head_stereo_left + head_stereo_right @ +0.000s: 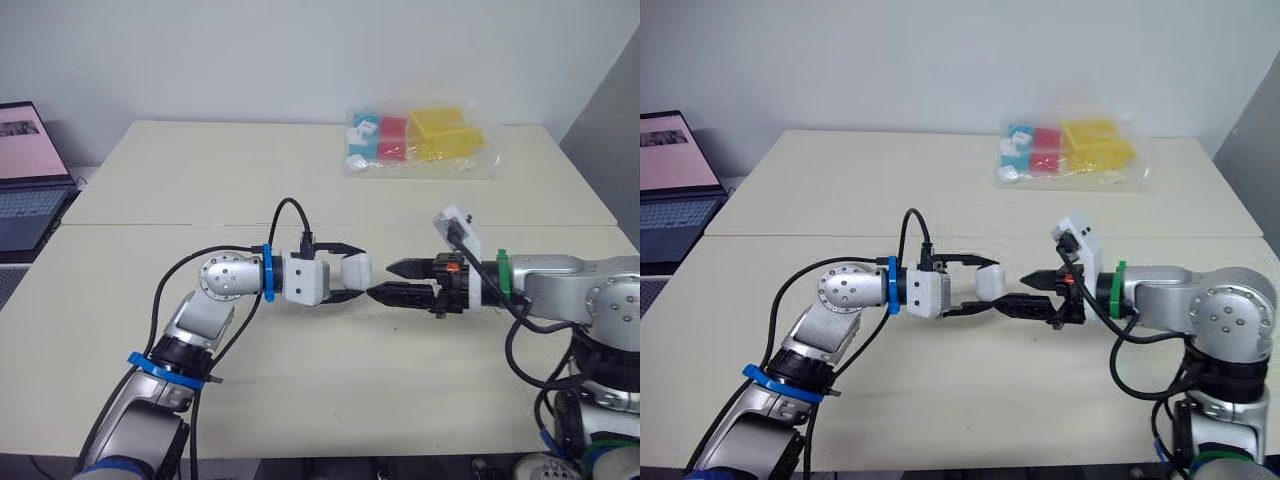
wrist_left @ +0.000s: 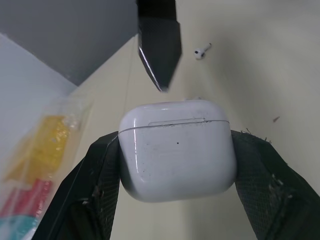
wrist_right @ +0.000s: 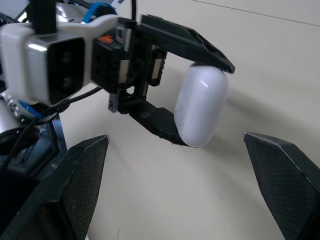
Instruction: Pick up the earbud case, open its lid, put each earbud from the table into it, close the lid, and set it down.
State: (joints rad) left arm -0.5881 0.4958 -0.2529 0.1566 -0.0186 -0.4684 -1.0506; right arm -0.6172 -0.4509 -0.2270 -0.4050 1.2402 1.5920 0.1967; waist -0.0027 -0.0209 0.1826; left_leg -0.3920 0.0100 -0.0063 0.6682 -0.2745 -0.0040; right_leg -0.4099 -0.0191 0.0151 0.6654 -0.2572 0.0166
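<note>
Two grippers are recorded above the middle of the table [image 1: 300,395], somewhat nearer its front edge than its far one, with their tips facing each other.

- Left gripper [image 1: 350,273]: fingers clamped on the two opposite sides of the earbud case [image 2: 177,147].
- Earbud case: white and held clear of the table top, with the lid seam seen closed.
- Right gripper [image 1: 382,280]: fingers spread wide apart and nothing held. One tip is just beside the case and slightly under it; contact cannot be told.
- One earbud [image 2: 202,51]: white, lying on the table top beyond the held case. Its place relative to the edges cannot be told.
- Clear plastic bag [image 1: 420,140]: coloured blocks inside, lying near the far right corner.
- Laptop [image 1: 25,170]: open, set off the table beyond the left edge.
</note>
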